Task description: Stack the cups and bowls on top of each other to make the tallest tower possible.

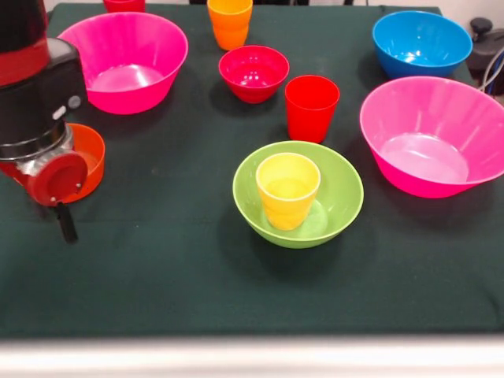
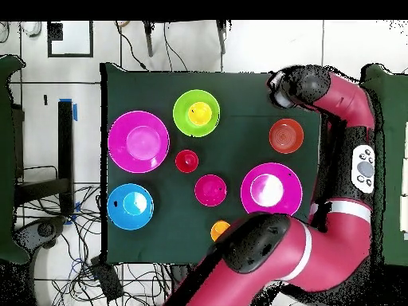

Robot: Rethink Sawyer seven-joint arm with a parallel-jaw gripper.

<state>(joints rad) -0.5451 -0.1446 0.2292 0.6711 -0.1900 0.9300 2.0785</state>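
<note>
Orange bowl (image 1: pixel 88 161) sits just behind tool (image 1: pixel 65 220).

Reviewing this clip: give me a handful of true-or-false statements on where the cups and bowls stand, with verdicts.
1. The yellow cup stands upright inside the lime-green bowl. True.
2. The small orange bowl sits on top of the yellow cup. False: it rests on the cloth beside the arm's end, apart from the pile.
3. The red cup stands on the cloth between the crimson bowl and a pink bowl. True.
4. The blue bowl holds the orange cup. False: the blue bowl is empty; that cup stands alone.
</note>
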